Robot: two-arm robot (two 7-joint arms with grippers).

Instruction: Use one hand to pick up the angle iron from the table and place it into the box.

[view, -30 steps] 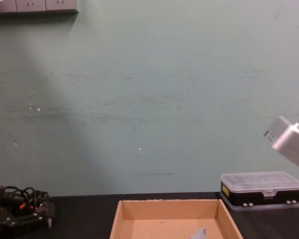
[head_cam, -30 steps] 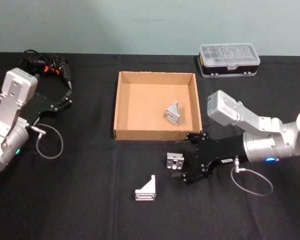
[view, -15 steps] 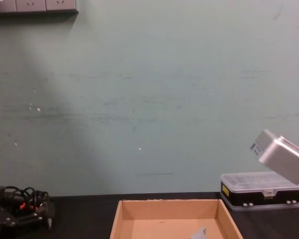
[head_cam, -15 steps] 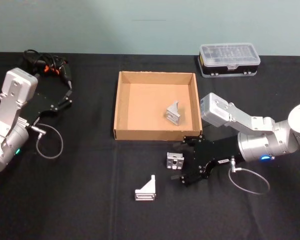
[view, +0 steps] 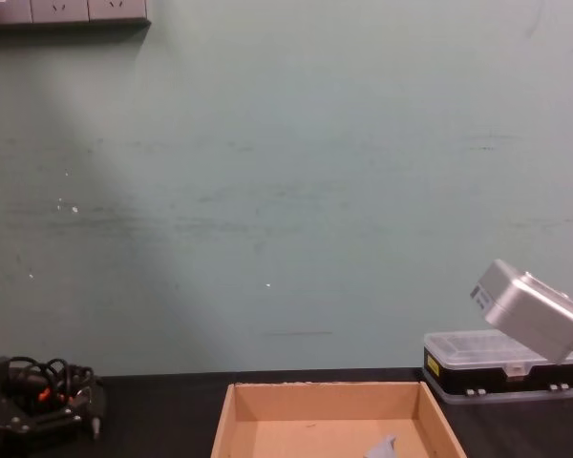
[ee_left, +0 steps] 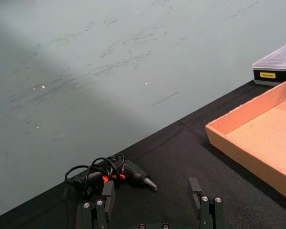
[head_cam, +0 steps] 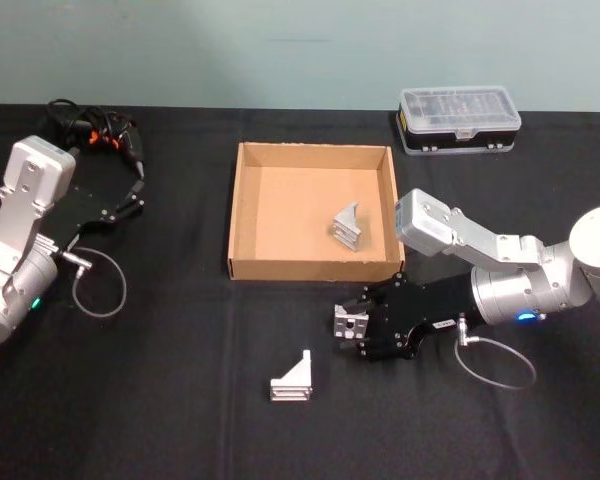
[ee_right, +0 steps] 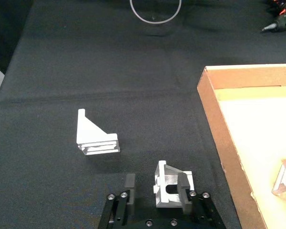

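Observation:
One silver angle iron (head_cam: pixel 346 322) stands on the black table (head_cam: pixel 180 380) just in front of the tan box (head_cam: pixel 242 215). My right gripper (head_cam: pixel 359 327) is open, with its black fingers on either side of that piece. In the right wrist view the angle iron (ee_right: pixel 165 179) sits against one finger (ee_right: pixel 183 181) and well clear of the other, between the gripper (ee_right: pixel 156 183) tips. A second angle iron (head_cam: pixel 292 380) lies farther forward on the table. A third (head_cam: pixel 346 225) rests inside the box. My left gripper (head_cam: pixel 135 190) is parked open at the far left.
A black case with a clear lid (head_cam: pixel 458 118) stands behind the box to the right. A black power tool with tangled cable (head_cam: pixel 95 135) lies at the back left. Grey cable loops (head_cam: pixel 100 282) hang by both wrists. The box's low front wall (ee_right: pixel 224 143) is close beside the right gripper.
My right gripper has come down a little until its fingers straddle the angle iron near the box. The left arm has not moved.

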